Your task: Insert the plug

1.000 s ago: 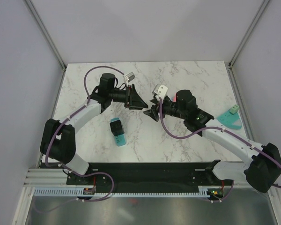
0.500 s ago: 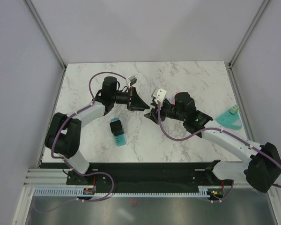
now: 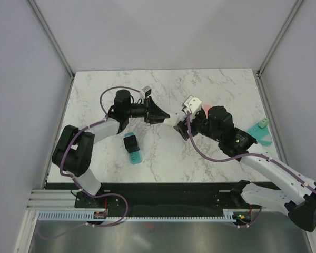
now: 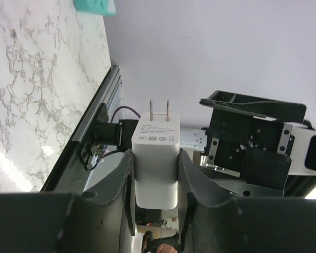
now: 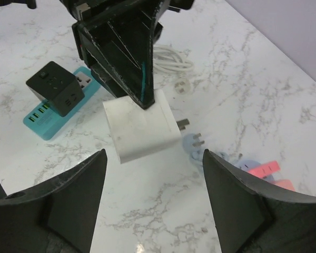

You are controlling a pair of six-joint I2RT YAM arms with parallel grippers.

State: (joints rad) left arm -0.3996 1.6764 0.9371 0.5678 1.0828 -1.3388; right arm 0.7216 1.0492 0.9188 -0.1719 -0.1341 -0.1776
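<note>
white plug (image 4: 155,138) sits clamped inside the left claw (image 4: 155,158), prongs outward.

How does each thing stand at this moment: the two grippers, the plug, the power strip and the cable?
Left gripper, shut on the plug.
Right gripper, open, holding nothing.
Plug, held above the table, prongs bare, not inserted.
Power strip, lying on the table, nothing plugged into it.
Cable, coiled on the table.

Marble table (image 3: 210,84) — teal-and-black power strip (image 3: 131,148), teal piece (image 3: 260,138) at right edge
</note>
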